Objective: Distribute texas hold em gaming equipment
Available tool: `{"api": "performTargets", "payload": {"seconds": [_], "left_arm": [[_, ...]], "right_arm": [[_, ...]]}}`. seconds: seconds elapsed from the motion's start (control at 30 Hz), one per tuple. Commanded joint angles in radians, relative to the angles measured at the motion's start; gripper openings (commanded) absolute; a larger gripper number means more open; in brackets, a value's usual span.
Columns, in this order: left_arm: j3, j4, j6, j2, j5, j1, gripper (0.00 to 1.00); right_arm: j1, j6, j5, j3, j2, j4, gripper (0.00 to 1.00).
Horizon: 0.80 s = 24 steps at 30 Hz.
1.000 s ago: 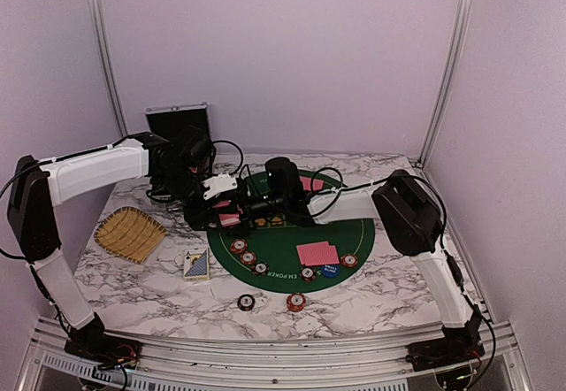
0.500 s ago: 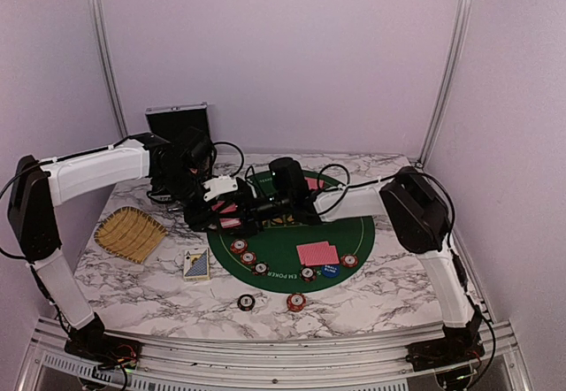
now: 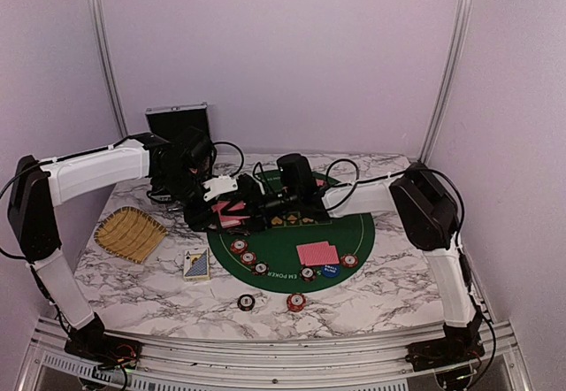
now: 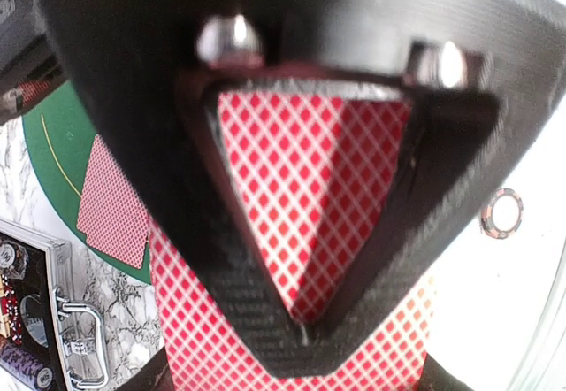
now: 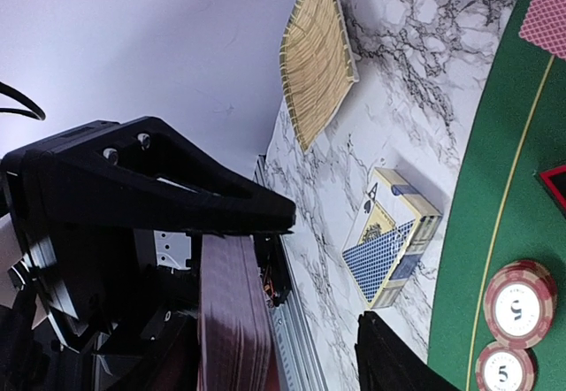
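From where I stand, the two arms meet over the upper left part of the green mat (image 3: 358,232). The left gripper (image 3: 221,210) is pinching the deck of red-backed cards (image 4: 296,232). In its wrist view the diamond pattern fills the triangular window of the black finger, and the deck sticks out below it, held off the table. The right gripper (image 3: 258,205) faces that deck nose to nose. In its own view the deck shows edge-on at the lower middle, with one dark finger (image 5: 389,360) to its right and marble showing in the gap. I judge the right claw spread and holding nothing.

A pair of cards (image 3: 318,254) lies face down in the lower right of the mat. There are poker chips (image 3: 248,257) along the mat's lower left rim, and a blue disc (image 3: 330,270) near its bottom edge.

The step looks like drawing a card off the deck to deal it. To do it well, the right claw should slide in at the free end of the deck, with one finger on the outermost card's face and the other just behind that card's edge, so it catches only one. It should close gently and pull along the card's plane rather than away from it. The left claw must hold firm, or the whole deck may fan out or slip
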Motion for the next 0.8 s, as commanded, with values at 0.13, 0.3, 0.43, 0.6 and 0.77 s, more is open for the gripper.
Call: {"api": "performTargets", "payload": {"seconds": [0.13,0.3,0.43,0.6,0.77], "left_arm": [[0.011,-0.008,0.007,-0.023,0.008,0.002,0.0],[0.012,-0.008,0.005,-0.02,0.011,0.002,0.0],[0.011,-0.009,0.005,-0.021,0.01,0.002,0.0],[0.008,-0.008,0.005,-0.024,0.009,0.003,0.0],[0.009,-0.008,0.005,-0.023,0.008,0.002,0.0]], "right_arm": [[-0.039,-0.033,0.001,-0.052,-0.107,-0.038,0.53],[-0.039,-0.008,-0.017,-0.08,-0.134,0.001,0.51],[-0.042,-0.003,-0.023,-0.099,-0.158,0.007,0.44],[-0.052,-0.041,-0.017,-0.123,-0.184,-0.043,0.33],[-0.059,-0.019,-0.027,-0.152,-0.205,-0.015,0.2]]}}
